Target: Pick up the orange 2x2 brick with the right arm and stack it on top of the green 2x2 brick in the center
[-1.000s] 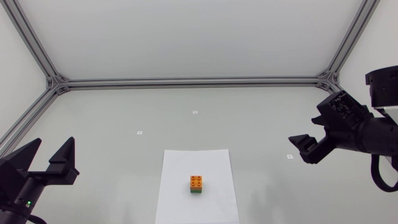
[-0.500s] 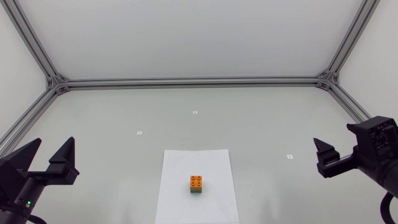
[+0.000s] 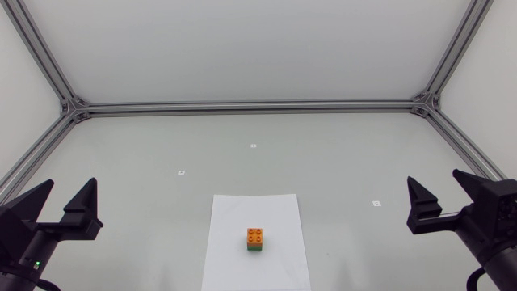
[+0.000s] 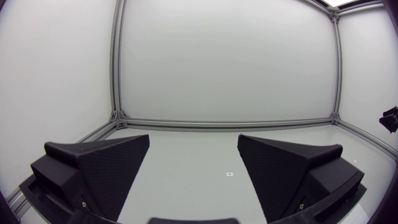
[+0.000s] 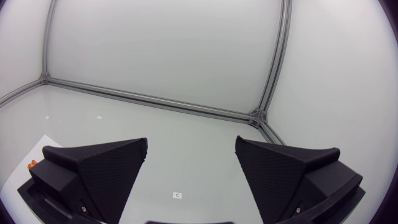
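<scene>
The orange 2x2 brick (image 3: pixel 255 235) sits stacked on the green 2x2 brick (image 3: pixel 255 249), in the lower half of a white paper sheet (image 3: pixel 255 210) at the table's centre front. My right gripper (image 3: pixel 436 183) stands open and empty at the right edge, far from the stack. At the left edge my left gripper (image 3: pixel 66 189) is open and empty too. In the right wrist view the gripper (image 5: pixel 191 142) is spread wide, and a sliver of the orange brick (image 5: pixel 30 164) peeks out beside one finger. The left wrist view has its gripper (image 4: pixel 194 140) open over bare table.
An aluminium frame (image 3: pixel 250 106) runs along the table's back and sides. Small white markers (image 3: pixel 181 172) dot the grey surface. A tip of my right arm (image 4: pixel 390 119) shows far off in the left wrist view.
My right arm has pulled back from over the table to the right edge, its gripper now pointing forward and open. The stack and the left arm have not moved.
</scene>
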You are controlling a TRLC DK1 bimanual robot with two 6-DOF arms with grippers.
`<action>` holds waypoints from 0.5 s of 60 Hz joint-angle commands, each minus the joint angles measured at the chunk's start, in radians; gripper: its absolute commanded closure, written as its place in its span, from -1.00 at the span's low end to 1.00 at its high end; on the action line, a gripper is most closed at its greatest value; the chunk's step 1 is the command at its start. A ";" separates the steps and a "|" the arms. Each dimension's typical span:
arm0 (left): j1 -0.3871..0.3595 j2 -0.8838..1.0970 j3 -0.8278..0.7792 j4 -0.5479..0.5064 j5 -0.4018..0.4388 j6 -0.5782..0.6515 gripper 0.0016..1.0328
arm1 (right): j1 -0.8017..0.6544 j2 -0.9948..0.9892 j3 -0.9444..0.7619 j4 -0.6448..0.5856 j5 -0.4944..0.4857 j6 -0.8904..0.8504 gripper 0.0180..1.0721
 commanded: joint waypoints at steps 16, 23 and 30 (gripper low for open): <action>0.001 -0.008 -0.041 -0.013 0.004 0.013 -0.92 | 0.014 -0.167 -0.147 0.124 -0.019 0.178 -0.91; 0.001 -0.008 -0.041 -0.015 0.004 0.013 -0.92 | 0.014 -0.167 -0.147 0.124 -0.019 0.178 -0.91; 0.001 -0.008 -0.041 -0.015 0.004 0.013 -0.92 | 0.014 -0.167 -0.147 0.124 -0.019 0.178 -0.91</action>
